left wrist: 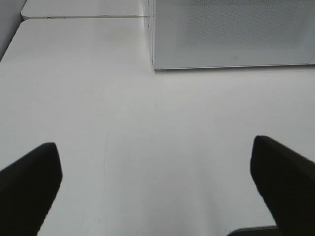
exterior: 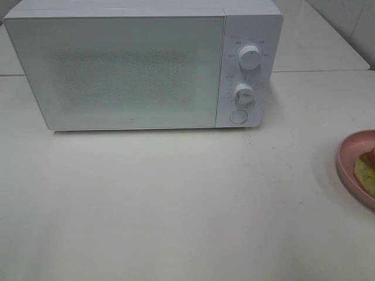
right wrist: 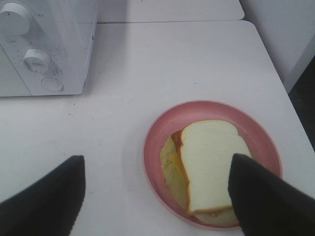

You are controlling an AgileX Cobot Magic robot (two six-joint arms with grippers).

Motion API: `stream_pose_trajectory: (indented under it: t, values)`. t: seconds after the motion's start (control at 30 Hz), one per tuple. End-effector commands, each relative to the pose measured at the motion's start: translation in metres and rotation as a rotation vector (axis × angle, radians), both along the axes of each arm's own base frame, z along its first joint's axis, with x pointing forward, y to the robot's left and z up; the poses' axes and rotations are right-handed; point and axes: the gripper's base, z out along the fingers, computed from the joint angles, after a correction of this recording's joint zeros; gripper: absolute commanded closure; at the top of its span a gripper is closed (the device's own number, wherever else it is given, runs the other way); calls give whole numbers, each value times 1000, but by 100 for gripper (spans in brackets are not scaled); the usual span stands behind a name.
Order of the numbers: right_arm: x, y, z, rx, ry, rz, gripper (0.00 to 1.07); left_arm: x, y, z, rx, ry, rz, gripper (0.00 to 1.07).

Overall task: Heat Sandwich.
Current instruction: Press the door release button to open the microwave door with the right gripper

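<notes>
The sandwich, white bread with tan crust over a pale yellow-green filling, lies on a round pink plate. In the high view only its edge and the plate's rim show at the far right. The white microwave stands at the back of the table with its door shut; it also shows in the left wrist view and in the right wrist view. My right gripper is open above the plate. My left gripper is open over bare table in front of the microwave. Neither gripper shows in the high view.
The microwave has two knobs and a round button on its right panel. A white wall rises to the right of the table. The table's right edge runs near the plate.
</notes>
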Motion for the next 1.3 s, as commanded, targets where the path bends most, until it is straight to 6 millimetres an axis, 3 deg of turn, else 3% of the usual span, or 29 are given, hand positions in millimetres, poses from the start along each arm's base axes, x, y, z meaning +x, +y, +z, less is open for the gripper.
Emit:
stream_pose_trajectory:
  t: [0.03, 0.5, 1.0, 1.3]
  values:
    - [14, 0, 2, 9, -29, -5, 31, -3, -1, 0, -10, -38, -2, 5]
    - [67, -1, -9, 9, -58, 6, 31, -3, -1, 0, -10, -38, -2, 5]
    - [124, -2, -35, 22, -115, 15, 31, -3, -1, 0, -10, -38, -2, 5]
    - [130, 2, -55, 10, -302, 47, 31, -3, -1, 0, -10, -38, -2, 5]
